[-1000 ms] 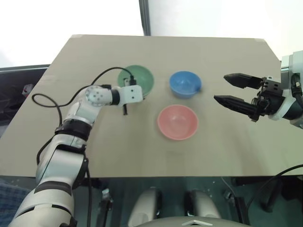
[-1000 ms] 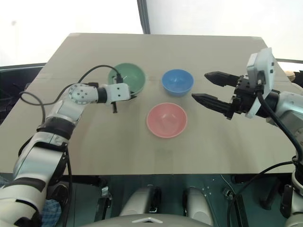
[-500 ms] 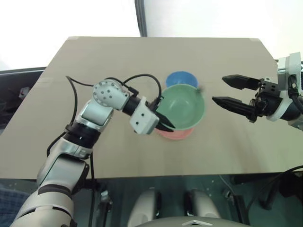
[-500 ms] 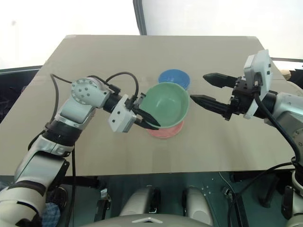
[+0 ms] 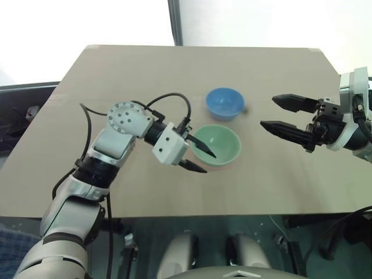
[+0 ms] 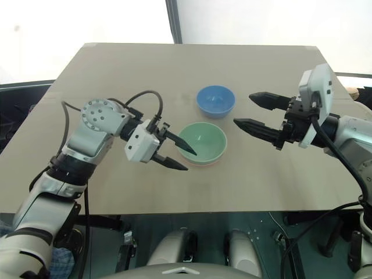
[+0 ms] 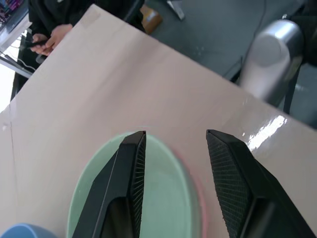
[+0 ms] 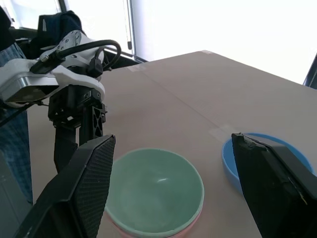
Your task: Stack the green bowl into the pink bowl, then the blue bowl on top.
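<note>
The green bowl (image 5: 219,143) sits nested in the pink bowl (image 6: 201,165), of which just a thin rim shows beneath it, at the table's middle. My left gripper (image 5: 208,163) is open at the stack's near-left side. One of its fingers reaches over the green bowl's inside and the other stays outside the rim (image 7: 174,133). The blue bowl (image 5: 225,103) stands alone just behind the stack. My right gripper (image 5: 268,111) hovers open and empty to the right of both bowls, pointing toward them.
The tan table (image 5: 116,75) has bare surface on the left, right and far sides. Its front edge lies close below the stack. A person's hand (image 7: 49,39) shows beyond the right table edge in the left wrist view.
My left gripper lifted the green bowl from the far left, carried it over the pink bowl, set it inside and opened. The right arm stayed put.
</note>
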Controlling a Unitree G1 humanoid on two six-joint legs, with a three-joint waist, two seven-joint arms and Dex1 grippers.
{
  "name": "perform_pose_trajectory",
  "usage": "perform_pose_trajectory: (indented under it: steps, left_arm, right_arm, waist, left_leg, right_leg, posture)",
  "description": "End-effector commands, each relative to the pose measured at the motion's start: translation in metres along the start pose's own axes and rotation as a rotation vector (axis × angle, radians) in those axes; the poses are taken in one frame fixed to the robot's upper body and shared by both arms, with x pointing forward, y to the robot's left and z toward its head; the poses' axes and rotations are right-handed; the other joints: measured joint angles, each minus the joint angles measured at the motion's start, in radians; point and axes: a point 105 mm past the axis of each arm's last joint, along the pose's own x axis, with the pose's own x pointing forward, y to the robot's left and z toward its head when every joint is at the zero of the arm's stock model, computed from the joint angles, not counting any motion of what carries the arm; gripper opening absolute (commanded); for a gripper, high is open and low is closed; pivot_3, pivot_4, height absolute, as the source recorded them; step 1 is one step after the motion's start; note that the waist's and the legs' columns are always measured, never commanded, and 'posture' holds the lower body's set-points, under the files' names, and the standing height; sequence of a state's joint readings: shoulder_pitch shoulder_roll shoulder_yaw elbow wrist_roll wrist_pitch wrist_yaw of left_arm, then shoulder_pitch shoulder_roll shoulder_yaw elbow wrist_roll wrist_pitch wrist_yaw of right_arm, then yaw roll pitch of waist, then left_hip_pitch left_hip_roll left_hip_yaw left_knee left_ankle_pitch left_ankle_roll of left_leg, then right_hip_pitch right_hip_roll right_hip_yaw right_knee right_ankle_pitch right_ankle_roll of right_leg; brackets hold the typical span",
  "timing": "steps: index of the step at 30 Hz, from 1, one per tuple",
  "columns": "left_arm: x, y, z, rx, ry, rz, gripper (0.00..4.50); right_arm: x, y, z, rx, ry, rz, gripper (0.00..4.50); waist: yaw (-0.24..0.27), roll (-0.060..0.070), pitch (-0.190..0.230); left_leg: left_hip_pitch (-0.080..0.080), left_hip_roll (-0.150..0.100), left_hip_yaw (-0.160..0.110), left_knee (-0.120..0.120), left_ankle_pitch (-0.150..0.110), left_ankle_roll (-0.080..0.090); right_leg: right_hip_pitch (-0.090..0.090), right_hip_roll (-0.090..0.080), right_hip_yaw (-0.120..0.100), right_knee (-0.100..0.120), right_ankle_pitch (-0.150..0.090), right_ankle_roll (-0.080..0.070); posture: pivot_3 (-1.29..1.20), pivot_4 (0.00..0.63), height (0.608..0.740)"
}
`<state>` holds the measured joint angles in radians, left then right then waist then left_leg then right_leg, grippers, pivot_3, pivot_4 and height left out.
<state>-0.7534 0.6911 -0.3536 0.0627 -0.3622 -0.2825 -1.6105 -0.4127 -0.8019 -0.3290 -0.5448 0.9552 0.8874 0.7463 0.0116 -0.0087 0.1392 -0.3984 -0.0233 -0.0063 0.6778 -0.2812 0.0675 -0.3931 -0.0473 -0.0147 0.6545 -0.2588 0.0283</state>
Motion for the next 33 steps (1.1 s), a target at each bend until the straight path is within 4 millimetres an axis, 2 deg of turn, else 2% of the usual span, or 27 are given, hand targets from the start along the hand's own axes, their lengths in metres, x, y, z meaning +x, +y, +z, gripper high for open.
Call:
perform_pose_trajectory:
  steps: [1, 4, 6, 8, 10, 13, 16, 18, 22, 28, 33]
  left_arm:
    - [-0.016, 0.008, 0.023, -0.096, -0.103, 0.120, 2.13]
    - [-0.041, 0.024, 0.038, -0.317, -0.260, 0.334, 2.13]
    - [-0.057, 0.029, 0.038, -0.418, -0.298, 0.445, 2.13]
    - [-0.077, 0.030, 0.029, -0.499, -0.286, 0.575, 2.13]
    - [-0.096, 0.023, 0.013, -0.567, -0.220, 0.702, 2.13]
    - [-0.122, 0.012, -0.002, -0.653, -0.181, 0.871, 2.13]
    - [-0.141, -0.004, -0.012, -0.698, -0.111, 0.992, 2.13]
    - [-0.152, -0.017, -0.018, -0.704, -0.041, 1.068, 2.13]
    - [-0.165, -0.028, -0.016, -0.707, -0.013, 1.191, 2.13]
    - [-0.165, -0.047, -0.010, -0.730, 0.013, 1.284, 2.13]
    - [-0.166, -0.056, -0.003, -0.738, 0.019, 1.346, 2.13]
  right_arm:
    - [-0.001, 0.000, 0.006, -0.049, -0.005, -0.003, 3.93]
    - [0.003, -0.011, -0.001, -0.055, 0.044, -0.049, 3.93]
    - [0.006, -0.021, -0.007, -0.061, 0.079, -0.088, 3.93]
    - [0.012, -0.039, -0.012, -0.086, 0.117, -0.151, 3.93]
    - [0.020, -0.057, -0.018, -0.119, 0.158, -0.207, 3.93]
    - [0.032, -0.079, -0.028, -0.188, 0.233, -0.247, 3.93]
    - [0.047, -0.093, -0.040, -0.264, 0.304, -0.252, 3.93]
    - [0.063, -0.096, -0.046, -0.310, 0.328, -0.208, 3.93]
    - [0.092, -0.097, -0.054, -0.394, 0.356, -0.130, 3.93]
    - [0.132, -0.095, -0.065, -0.434, 0.375, -0.052, 3.93]
    - [0.152, -0.095, -0.081, -0.455, 0.422, -0.014, 3.93]
  waist:
    - [0.000, 0.000, 0.000]
    - [-0.001, 0.000, 0.000]
    - [-0.002, 0.000, 0.000]
    - [-0.008, 0.000, 0.000]
    - [-0.018, 0.000, 0.000]
    - [-0.023, 0.000, 0.001]
    - [-0.025, 0.000, 0.001]
    - [-0.027, 0.000, 0.001]
    - [-0.022, 0.000, 0.002]
    - [-0.022, -0.001, 0.002]
    - [-0.026, -0.001, 0.002]
  left_leg:
    - [0.000, 0.000, 0.000, 0.000, 0.000, 0.000]
    - [0.000, 0.001, 0.000, 0.001, 0.000, 0.000]
    - [0.000, 0.001, -0.001, 0.002, 0.000, 0.000]
    - [0.001, 0.001, 0.000, 0.003, 0.000, 0.000]
    - [0.002, 0.001, 0.000, 0.003, 0.000, 0.000]
    - [0.002, 0.001, 0.000, 0.002, 0.001, -0.001]
    - [0.001, 0.001, 0.000, 0.002, 0.003, -0.005]
    - [0.001, 0.001, 0.001, 0.002, 0.003, -0.005]
    - [0.000, 0.000, 0.002, -0.001, 0.003, -0.005]
    - [0.001, -0.001, 0.002, -0.004, 0.002, -0.006]
    - [0.001, -0.002, 0.001, -0.008, 0.003, -0.007]
  right_leg:
    - [0.000, 0.000, 0.000, 0.000, 0.000, 0.000]
    - [0.000, 0.000, 0.000, 0.001, 0.000, 0.000]
    - [0.000, 0.000, 0.000, 0.002, 0.000, 0.000]
    - [0.000, 0.000, 0.000, 0.002, 0.000, 0.000]
    - [0.000, 0.000, 0.000, 0.003, 0.000, 0.000]
    - [0.000, 0.001, 0.000, 0.004, 0.000, 0.000]
    - [-0.001, 0.001, 0.000, 0.003, 0.000, 0.000]
    - [-0.002, 0.001, 0.001, 0.002, 0.000, 0.000]
    - [-0.003, 0.000, 0.002, 0.001, 0.000, 0.000]
    - [-0.003, -0.003, 0.002, 0.000, 0.000, 0.000]
    - [-0.004, -0.003, 0.001, -0.001, 0.000, -0.001]
  posture:
    - [0.00, 0.150, 0.740]
    - [0.00, 0.150, 0.740]
    - [0.00, 0.150, 0.740]
    - [0.00, 0.150, 0.740]
    - [0.00, 0.150, 0.740]
    - [0.00, 0.150, 0.740]
    - [0.00, 0.150, 0.740]
    - [0.00, 0.150, 0.740]
    - [0.00, 0.150, 0.740]
    - [0.00, 0.150, 0.740]
    - [0.00, 0.150, 0.740]
